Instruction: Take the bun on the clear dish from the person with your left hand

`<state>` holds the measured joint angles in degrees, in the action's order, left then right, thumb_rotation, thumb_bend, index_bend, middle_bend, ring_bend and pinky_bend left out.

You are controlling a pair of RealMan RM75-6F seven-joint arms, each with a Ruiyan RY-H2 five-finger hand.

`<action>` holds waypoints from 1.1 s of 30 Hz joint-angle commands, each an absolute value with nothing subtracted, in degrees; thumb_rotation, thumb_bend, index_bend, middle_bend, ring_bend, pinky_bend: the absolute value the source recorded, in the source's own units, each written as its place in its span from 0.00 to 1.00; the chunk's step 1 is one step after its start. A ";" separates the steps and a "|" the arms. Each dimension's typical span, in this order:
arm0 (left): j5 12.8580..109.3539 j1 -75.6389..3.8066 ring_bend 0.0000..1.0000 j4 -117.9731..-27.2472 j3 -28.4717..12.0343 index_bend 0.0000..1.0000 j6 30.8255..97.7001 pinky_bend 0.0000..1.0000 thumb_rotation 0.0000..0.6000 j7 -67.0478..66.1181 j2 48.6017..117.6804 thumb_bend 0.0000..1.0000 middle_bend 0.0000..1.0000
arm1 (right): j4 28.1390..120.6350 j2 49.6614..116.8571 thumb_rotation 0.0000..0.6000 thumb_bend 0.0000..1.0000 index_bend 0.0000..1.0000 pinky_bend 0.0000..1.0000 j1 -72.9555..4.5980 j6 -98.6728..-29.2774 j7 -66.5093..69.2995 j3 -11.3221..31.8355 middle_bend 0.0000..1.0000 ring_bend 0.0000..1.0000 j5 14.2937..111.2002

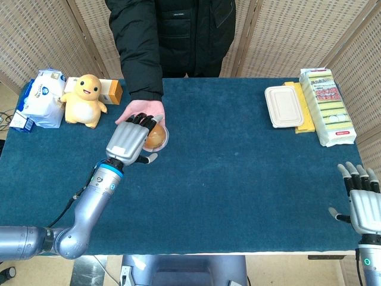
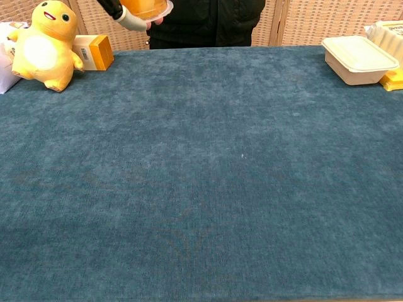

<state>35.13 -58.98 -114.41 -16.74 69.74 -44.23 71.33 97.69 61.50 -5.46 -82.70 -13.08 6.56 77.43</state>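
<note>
The golden bun (image 1: 156, 139) sits in a clear dish (image 1: 162, 142) on the person's open palm (image 1: 143, 110), above the table's left rear. My left hand (image 1: 128, 142) covers the bun's left side; its fingers (image 1: 144, 121) curl over the top and the thumb (image 1: 149, 158) lies at the dish's near rim. The chest view shows the bun in its dish with my thumb (image 2: 129, 21) against it at the top edge. My right hand (image 1: 363, 202) hangs open above the front right corner of the table, holding nothing.
A yellow plush toy (image 1: 85, 98), an orange box (image 1: 112, 90) and a white-blue bag (image 1: 43, 98) stand at the back left. A lidded white container (image 1: 283, 106) and a pack of sponges (image 1: 327, 104) lie at the back right. The person (image 1: 172, 36) stands behind the blue table (image 1: 238, 179).
</note>
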 commanded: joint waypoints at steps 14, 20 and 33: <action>39.38 -57.88 0.38 -112.90 -16.00 0.37 73.46 0.49 1.00 -42.95 72.62 0.24 0.45 | 97.72 61.65 1.00 0.00 0.09 0.00 -5.72 -82.20 -13.27 6.48 0.05 0.03 77.00; 41.11 -57.41 0.38 -114.77 -16.34 0.37 74.63 0.49 1.00 -43.08 71.53 0.24 0.45 | 97.77 61.55 1.00 0.00 0.09 0.00 -5.71 -82.18 -13.06 6.42 0.05 0.03 76.98; 43.36 -56.85 0.38 -121.49 -18.65 0.37 77.47 0.49 1.00 -44.24 67.56 0.24 0.45 | 97.86 61.34 1.00 0.00 0.09 0.00 -5.72 -82.04 -12.77 6.42 0.05 0.03 76.72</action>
